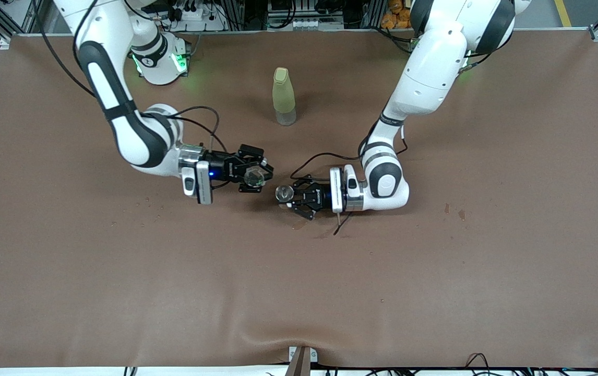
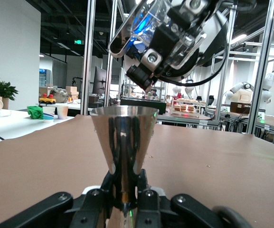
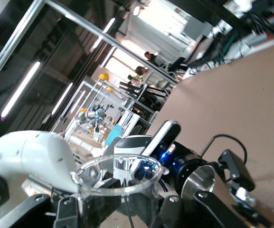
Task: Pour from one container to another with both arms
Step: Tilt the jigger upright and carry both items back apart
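Drips and small wet spots (image 1: 325, 232) mark the brown table (image 1: 299, 292) near its middle, just under the right gripper.

Next comes the left gripper (image 1: 292, 198). It is up in the air over the middle of the table, lying on its side and pointing toward the right arm's end. Its fingers are closed tight on the shiny steel jigger (image 1: 283, 194). The left wrist view shows the jigger (image 2: 123, 142) standing straight up, pinched at its thin waist, with its wide mouth on top.

Close by is the right gripper (image 1: 255, 175), also in the air over the middle of the table and pointing toward the left arm's end. Its fingers are closed around the clear glass cup (image 1: 252, 177). The cup is tipped toward the jigger, and the two are near each other but not touching. In the right wrist view the round rim of the cup (image 3: 117, 176) is right up close, with the jigger (image 3: 199, 179) and the left gripper farther off.

Farther from the front camera, a tall yellow-green bottle (image 1: 283, 96) stands upright by itself on the table, between the two arms.
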Robot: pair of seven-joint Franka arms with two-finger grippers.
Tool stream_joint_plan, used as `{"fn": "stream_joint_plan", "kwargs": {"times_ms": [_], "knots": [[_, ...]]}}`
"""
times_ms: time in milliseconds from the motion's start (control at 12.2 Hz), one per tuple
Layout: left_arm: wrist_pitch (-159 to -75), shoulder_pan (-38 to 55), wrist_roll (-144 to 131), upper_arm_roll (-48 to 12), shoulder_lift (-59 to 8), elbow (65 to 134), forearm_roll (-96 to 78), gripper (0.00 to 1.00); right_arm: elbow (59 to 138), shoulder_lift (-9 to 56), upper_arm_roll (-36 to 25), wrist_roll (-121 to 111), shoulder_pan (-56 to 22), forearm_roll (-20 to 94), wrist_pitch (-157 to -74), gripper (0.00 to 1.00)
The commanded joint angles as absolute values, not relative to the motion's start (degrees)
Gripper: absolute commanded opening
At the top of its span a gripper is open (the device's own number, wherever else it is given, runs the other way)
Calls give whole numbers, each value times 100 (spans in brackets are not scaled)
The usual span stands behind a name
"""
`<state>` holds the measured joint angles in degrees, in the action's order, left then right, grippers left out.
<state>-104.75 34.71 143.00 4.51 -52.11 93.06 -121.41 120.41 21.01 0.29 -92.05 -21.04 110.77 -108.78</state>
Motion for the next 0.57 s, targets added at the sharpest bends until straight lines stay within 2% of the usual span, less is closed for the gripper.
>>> {"fn": "stream_joint_plan", "kwargs": {"times_ms": [0,246,492], "knots": [[-10389,3288,14230,448,-5027,9457,-11928,0,12085,1969,-525,-9859,-2021,10418,-10145,0],[-10249,2560,13765,422,-4887,9518,-10499,0,12006,1986,-1456,-10641,-2013,9425,-9187,0],[-9345,1603,13676,431,-4922,9536,-9582,0,11962,2004,-2011,-11546,-1811,8878,-8685,0]]}}
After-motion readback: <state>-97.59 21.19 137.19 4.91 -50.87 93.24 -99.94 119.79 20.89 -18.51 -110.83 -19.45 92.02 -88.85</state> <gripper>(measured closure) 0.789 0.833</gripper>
